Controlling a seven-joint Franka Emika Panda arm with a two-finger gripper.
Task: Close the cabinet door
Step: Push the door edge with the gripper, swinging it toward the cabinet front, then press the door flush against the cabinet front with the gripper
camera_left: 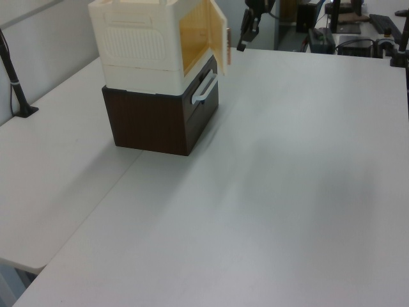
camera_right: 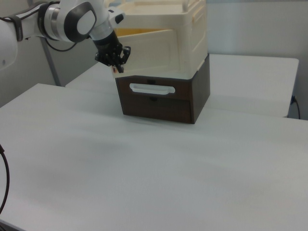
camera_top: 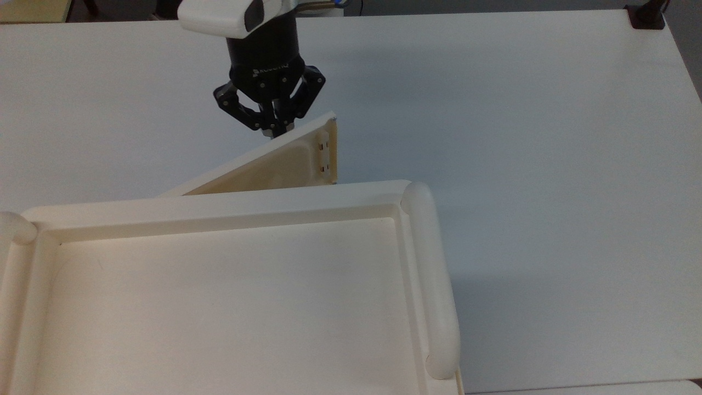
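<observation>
The cream-white cabinet (camera_top: 219, 207) fills the lower left of the top view, its recessed tray top facing up. The cabinet door (camera_top: 263, 167) stands partly open at a shallow angle, hinged toward the top view's left, its free edge with small clips toward the right. My gripper (camera_top: 272, 130) is shut with nothing in it, its tips just short of the door's outer face near the free edge. In the left view the gripper (camera_left: 243, 42) hangs just right of the door (camera_left: 217, 29). In the right view the gripper (camera_right: 116, 68) sits at the door's (camera_right: 144, 50) left edge.
The cabinet (camera_left: 147, 38) rests on a dark brown drawer unit (camera_left: 160, 121) with a white handle (camera_left: 203, 88), standing on a white table (camera_top: 521, 137). A black clamp (camera_top: 646, 16) sits at the table's far right corner in the top view. A black post (camera_left: 16, 83) stands at the left view's left.
</observation>
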